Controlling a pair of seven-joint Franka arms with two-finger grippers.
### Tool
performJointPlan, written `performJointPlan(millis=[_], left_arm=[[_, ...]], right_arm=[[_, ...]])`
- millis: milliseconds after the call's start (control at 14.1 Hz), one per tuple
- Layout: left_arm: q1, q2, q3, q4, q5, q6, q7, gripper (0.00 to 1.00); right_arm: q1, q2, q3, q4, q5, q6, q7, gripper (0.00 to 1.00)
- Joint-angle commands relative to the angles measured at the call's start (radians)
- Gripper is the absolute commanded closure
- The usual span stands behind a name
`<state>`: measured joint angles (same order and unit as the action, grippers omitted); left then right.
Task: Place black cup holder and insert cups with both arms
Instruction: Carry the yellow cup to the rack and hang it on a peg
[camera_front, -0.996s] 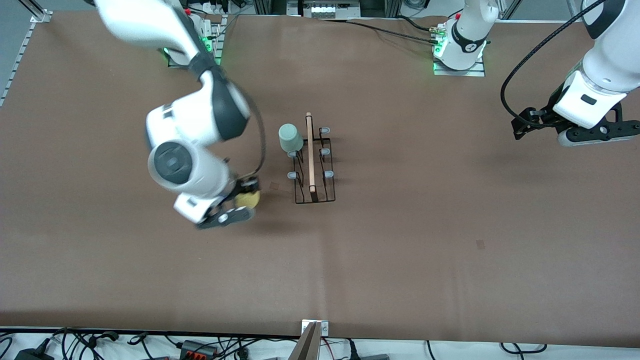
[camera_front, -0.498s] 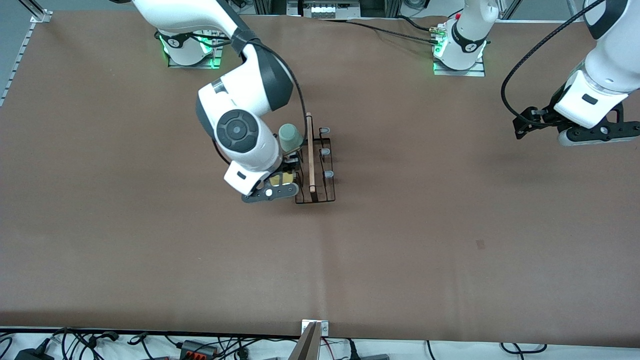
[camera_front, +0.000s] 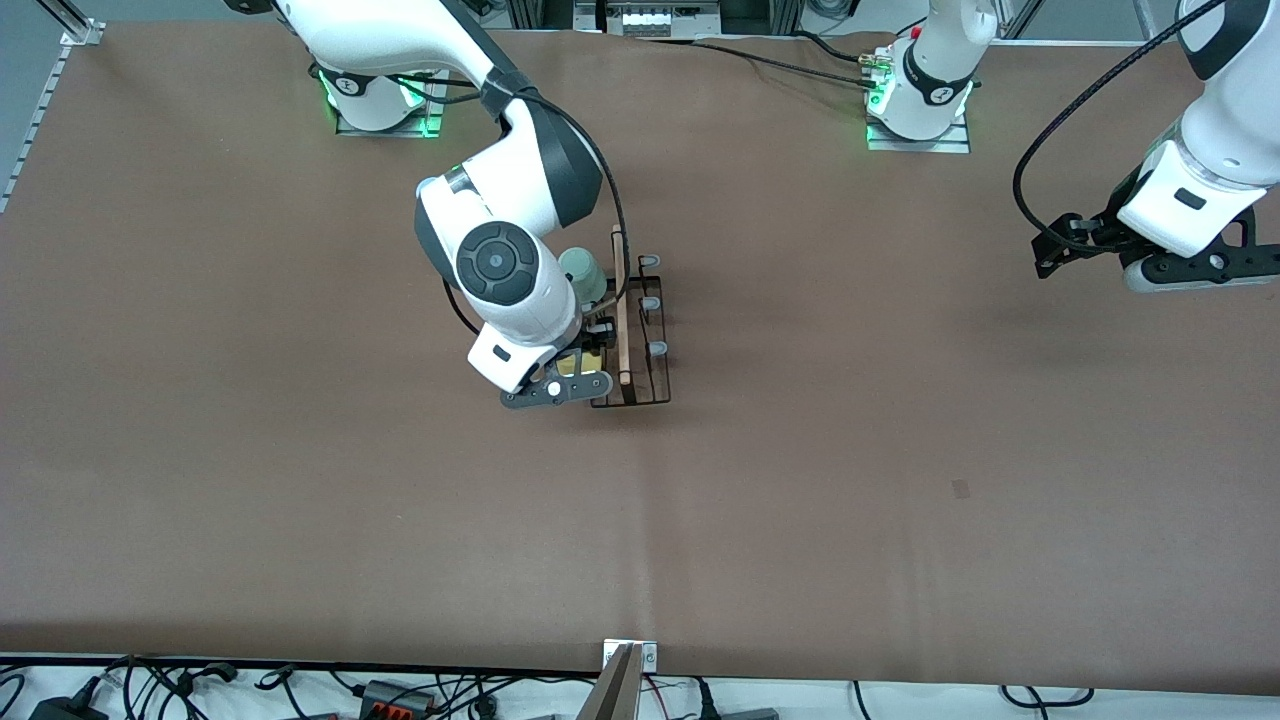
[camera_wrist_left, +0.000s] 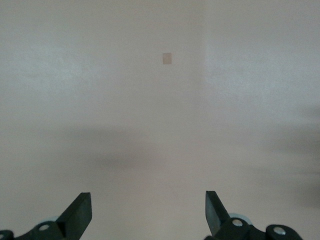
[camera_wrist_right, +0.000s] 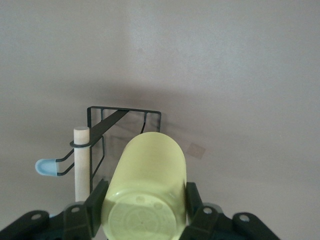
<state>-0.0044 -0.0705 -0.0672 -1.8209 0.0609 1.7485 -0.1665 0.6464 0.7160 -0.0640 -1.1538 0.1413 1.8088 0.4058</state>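
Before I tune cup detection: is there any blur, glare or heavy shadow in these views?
Front view: sharp, evenly lit, green glow at both arm bases, soft shadow beside the black cup holder. Right wrist view: the yellow cup in the right gripper is clear, with a shadow under the rack. Left wrist view: hazy, washed out, broad soft shadows; the left gripper is dark.

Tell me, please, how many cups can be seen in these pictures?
2. The mint green cup sits on the black cup holder, at its end farthest from the front camera. The yellow cup is held in the right gripper over the holder's nearer part.
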Motion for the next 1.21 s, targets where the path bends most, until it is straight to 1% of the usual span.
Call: performJointPlan(millis=[0, 213, 569, 640, 712, 783, 854, 925, 996, 1139], left_arm=[[0.012, -0.009, 0.000, 0.008, -0.018, -0.012, 0.031, 0.00], [0.023, -0.009, 0.000, 0.008, -0.019, -0.012, 0.036, 0.00], [0.024, -0.006, 0.000, 0.008, -0.030, -0.007, 0.038, 0.00], [0.029, -0.006, 0.000, 0.008, -0.038, -0.007, 0.038, 0.00], [0.032, -0.005, 0.000, 0.008, -0.038, -0.006, 0.039, 0.00], [0.043, -0.005, 0.000, 0.008, -0.038, -0.006, 0.039, 0.00], [0.049, -0.003, 0.000, 0.008, -0.038, -0.006, 0.039, 0.00], [0.049, -0.005, -0.003, 0.008, -0.038, -0.009, 0.039, 0.00], [0.049, -0.006, -0.012, 0.008, -0.038, -0.009, 0.039, 0.00], [0.049, -0.005, -0.013, 0.009, -0.038, -0.007, 0.039, 0.00]], right_arm=[[0.004, 0.011, 0.003, 0.000, 0.006, 0.032, 0.013, 0.80], [0.010, 0.032, 0.018, -0.001, 0.007, 0.049, 0.005, 0.80], [0.019, 0.059, 0.026, -0.007, 0.007, 0.049, 0.011, 0.80], [0.019, 0.063, 0.026, -0.009, 0.007, 0.049, 0.008, 0.80], [0.019, 0.068, 0.026, -0.012, 0.007, 0.049, 0.007, 0.77], [0.018, 0.072, 0.026, -0.012, 0.006, 0.049, 0.010, 0.72], [0.019, 0.077, 0.026, -0.012, 0.006, 0.049, 0.013, 0.61], [0.019, 0.079, 0.026, -0.014, 0.006, 0.050, 0.021, 0.25], [0.019, 0.077, 0.026, -0.014, 0.004, 0.049, 0.019, 0.00], [0.015, 0.063, 0.024, -0.006, 0.004, 0.035, 0.024, 0.00]])
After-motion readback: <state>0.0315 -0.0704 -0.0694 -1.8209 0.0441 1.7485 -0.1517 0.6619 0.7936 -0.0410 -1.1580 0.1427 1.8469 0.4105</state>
